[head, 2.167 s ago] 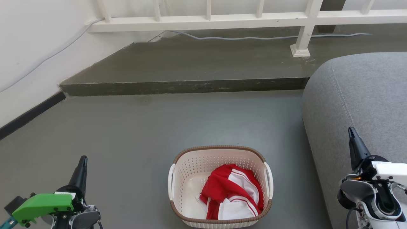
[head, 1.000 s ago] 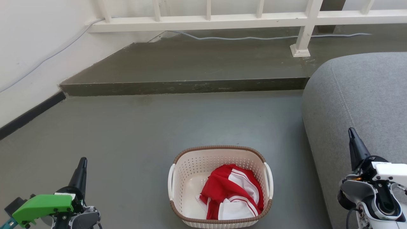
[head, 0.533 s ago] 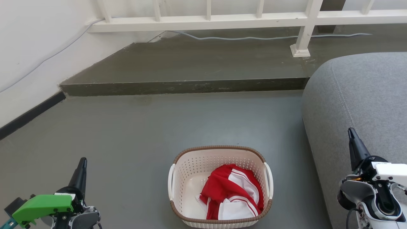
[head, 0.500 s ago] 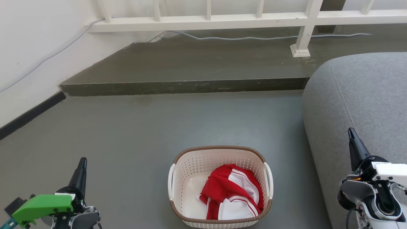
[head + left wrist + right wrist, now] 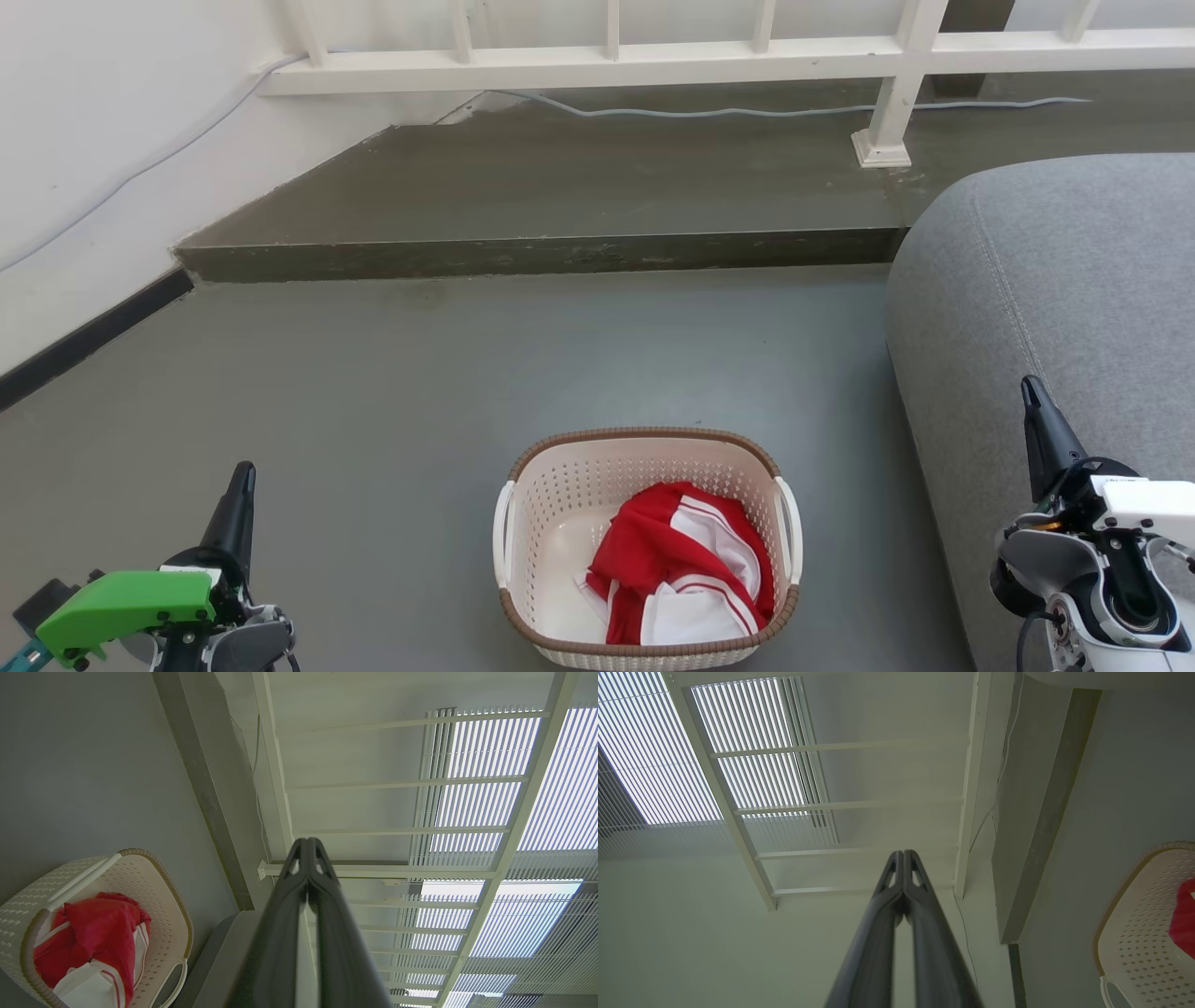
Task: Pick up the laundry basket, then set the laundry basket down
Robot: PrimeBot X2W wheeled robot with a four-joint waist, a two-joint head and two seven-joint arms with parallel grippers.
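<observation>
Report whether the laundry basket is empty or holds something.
Partly full: the laundry basket holds a crumpled red-and-white garment; its left bottom is bare.

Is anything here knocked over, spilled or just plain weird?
Nothing stands out. The laundry basket sits upright on the floor, the red-and-white garment bundled inside it, nothing spilled. The left claw and right claw are shut, apart from it.

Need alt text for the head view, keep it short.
A cream laundry basket holding red-and-white clothing sits on the grey floor, untouched. The robot's left hand and right hand flank it, apart from it, both shut; a grey sofa stands at right.
</observation>
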